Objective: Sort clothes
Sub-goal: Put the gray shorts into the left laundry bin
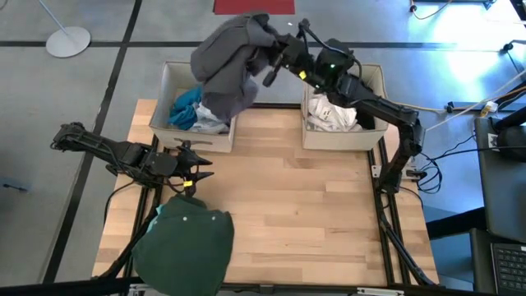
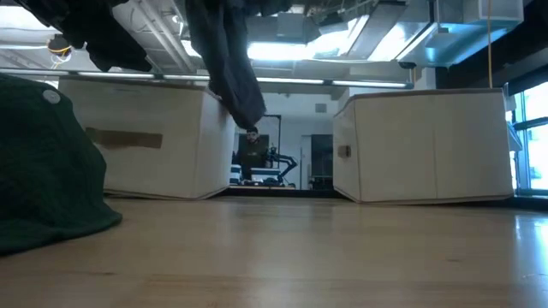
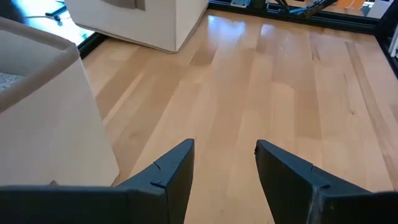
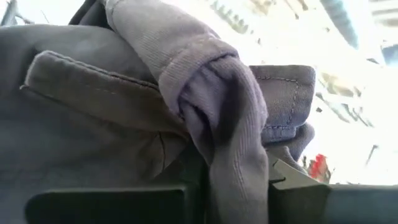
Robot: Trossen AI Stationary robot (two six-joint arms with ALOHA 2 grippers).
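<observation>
The right gripper (image 1: 275, 59) is up in the air with its fingers pinched tight on a fold of the dark grey garment (image 1: 226, 70). The cloth bunches over and around those fingers (image 4: 292, 180) in the right wrist view, and the rest of it hangs down below the gripper in a heavy drape. From above, that drape hangs over the left beige box (image 1: 168, 90), covering most of its opening. At table height the tail of the cloth (image 2: 235, 81) dangles in front of the gap between the two boxes.

Under the hanging garment, inside the left box, a turquoise piece (image 1: 185, 107) lies against a pale one (image 1: 212, 123). Beside the right arm, the right beige box (image 1: 374, 136) holds white clothes (image 1: 331, 115).

The left gripper (image 1: 200, 167) hovers well above the wooden table (image 1: 312, 205), fingers spread apart with nothing between them; bare boards show in the gap in its own wrist view. The left box is just ahead of it. Just behind it, at the near edge of the table, the dark green garment (image 1: 185, 247) lies in a mound, partly spilling over the edge.

Beyond the boxes, far back in the room, a person (image 2: 251, 150) is visible.
</observation>
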